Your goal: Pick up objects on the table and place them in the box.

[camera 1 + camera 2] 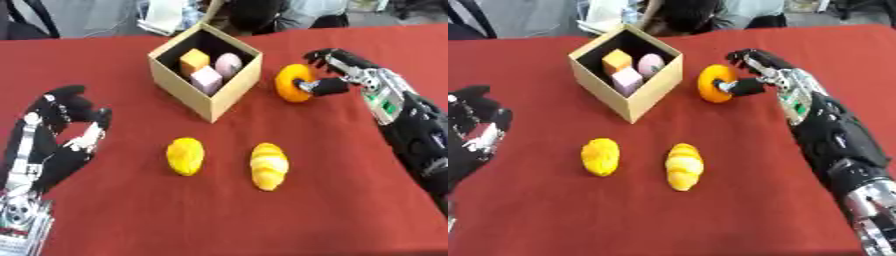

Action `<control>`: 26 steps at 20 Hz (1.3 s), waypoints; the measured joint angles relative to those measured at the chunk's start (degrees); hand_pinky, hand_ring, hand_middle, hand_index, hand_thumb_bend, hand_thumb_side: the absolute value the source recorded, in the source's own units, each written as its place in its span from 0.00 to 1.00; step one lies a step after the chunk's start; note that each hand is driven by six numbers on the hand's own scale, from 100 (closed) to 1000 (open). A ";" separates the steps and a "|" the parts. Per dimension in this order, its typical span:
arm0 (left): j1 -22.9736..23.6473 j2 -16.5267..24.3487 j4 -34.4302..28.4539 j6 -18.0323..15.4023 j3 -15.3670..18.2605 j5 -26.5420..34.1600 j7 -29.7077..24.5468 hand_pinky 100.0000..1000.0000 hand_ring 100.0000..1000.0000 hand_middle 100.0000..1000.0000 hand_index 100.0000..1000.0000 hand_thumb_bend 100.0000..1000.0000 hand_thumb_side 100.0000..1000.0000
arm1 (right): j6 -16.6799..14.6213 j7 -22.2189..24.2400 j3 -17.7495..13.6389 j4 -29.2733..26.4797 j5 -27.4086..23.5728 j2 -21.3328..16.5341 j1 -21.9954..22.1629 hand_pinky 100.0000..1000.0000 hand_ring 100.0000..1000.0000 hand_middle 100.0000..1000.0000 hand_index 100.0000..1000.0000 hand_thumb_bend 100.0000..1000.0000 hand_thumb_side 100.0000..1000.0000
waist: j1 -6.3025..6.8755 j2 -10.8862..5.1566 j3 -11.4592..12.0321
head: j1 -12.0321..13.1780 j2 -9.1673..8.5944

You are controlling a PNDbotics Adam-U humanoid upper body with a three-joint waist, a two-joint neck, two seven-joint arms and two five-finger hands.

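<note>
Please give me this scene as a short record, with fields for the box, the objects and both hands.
box: cardboard box, open, on the red tablecloth
in box: orange cube, pink cube, pale pink rounded piece
right hand: right hand pinching the orange ring beside the box
left hand: left hand at the left edge, open, holding nothing
on cloth: yellow lumpy piece, yellow croissant-shaped piece

This looks like a lab or demo room set up for robot trials. A red cloth [350, 210] covers the whole table, and toy food and a cardboard box [206, 70] are laid out on it. Along the top edge, people sit close behind the table on a grey floor.
</note>
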 measured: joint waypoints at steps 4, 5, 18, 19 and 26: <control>0.05 -0.45 0.03 0.00 -0.01 0.00 -0.01 0.62 0.53 0.50 0.74 0.37 0.28 | -0.66 0.75 0.06 -0.06 -0.01 0.20 0.00 0.72 0.77 0.70 0.63 0.00 0.15 | 0.00 0.00 0.08 | -0.08 0.02; 0.05 -0.45 0.04 -0.01 -0.01 0.00 -0.01 0.63 0.53 0.50 0.74 0.37 0.28 | -0.78 0.94 0.08 -0.16 -0.04 0.21 0.01 0.72 0.77 0.69 0.60 0.00 0.11 | 0.00 0.00 0.08 | -0.09 0.03; 0.15 -0.96 0.72 -0.01 -0.01 0.02 -0.01 0.63 0.53 0.50 0.74 0.35 0.28 | -1.24 -1.47 1.71 -6.17 -5.15 0.18 0.49 0.67 0.71 0.58 0.38 0.00 0.00 | 0.00 0.00 -0.13 | -0.08 0.08; 0.16 -0.96 0.72 -0.02 -0.01 0.02 -0.01 0.63 0.53 0.50 0.74 0.35 0.28 | -1.33 -1.56 1.99 -7.18 -5.86 0.10 0.37 0.67 0.71 0.58 0.38 0.00 0.00 | 0.00 0.00 -0.13 | -0.08 0.08; 0.28 -1.02 1.02 -0.17 -0.34 0.02 -0.18 0.63 0.53 0.50 0.74 0.35 0.29 | -1.29 -1.44 3.56 -13.82 -9.80 -0.48 -4.04 0.68 0.71 0.60 0.40 0.00 0.00 | 0.00 0.00 0.36 | -0.87 0.03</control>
